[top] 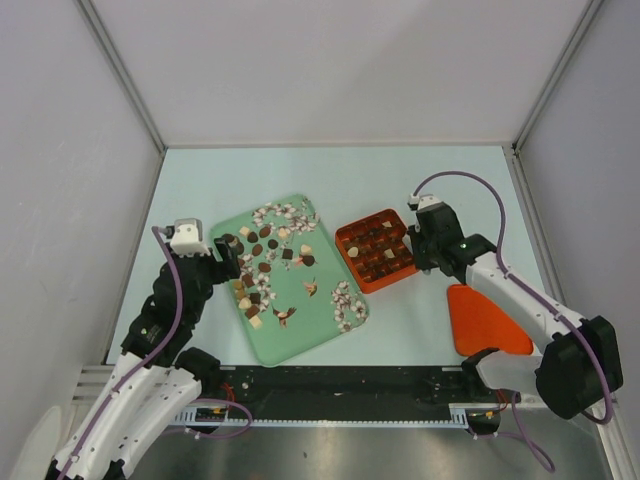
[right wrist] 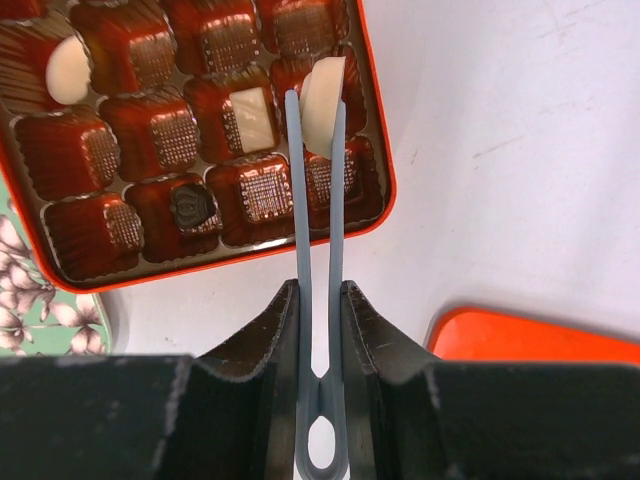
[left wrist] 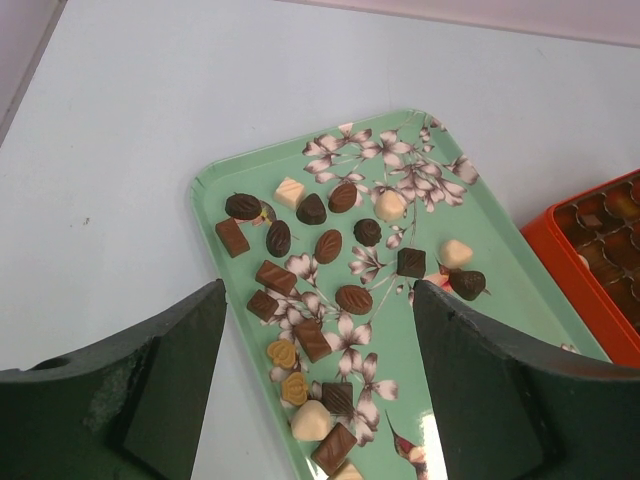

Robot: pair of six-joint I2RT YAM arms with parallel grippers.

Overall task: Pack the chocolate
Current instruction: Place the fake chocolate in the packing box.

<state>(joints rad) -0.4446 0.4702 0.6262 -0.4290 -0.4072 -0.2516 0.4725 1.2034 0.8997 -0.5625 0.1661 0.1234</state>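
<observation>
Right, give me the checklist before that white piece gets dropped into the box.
1. Tweezers clamped in the right fingers: ok.
2. White chocolate pinched between the tweezer tips: ok.
3. White chocolate above the box, inside its rim: ok.
4. Cell directly beneath it empty: cannot tell, the piece hides it.
5. Left fingers open over the tray, away from the box: ok.
6. Lid lying clear of the box: ok.
</observation>
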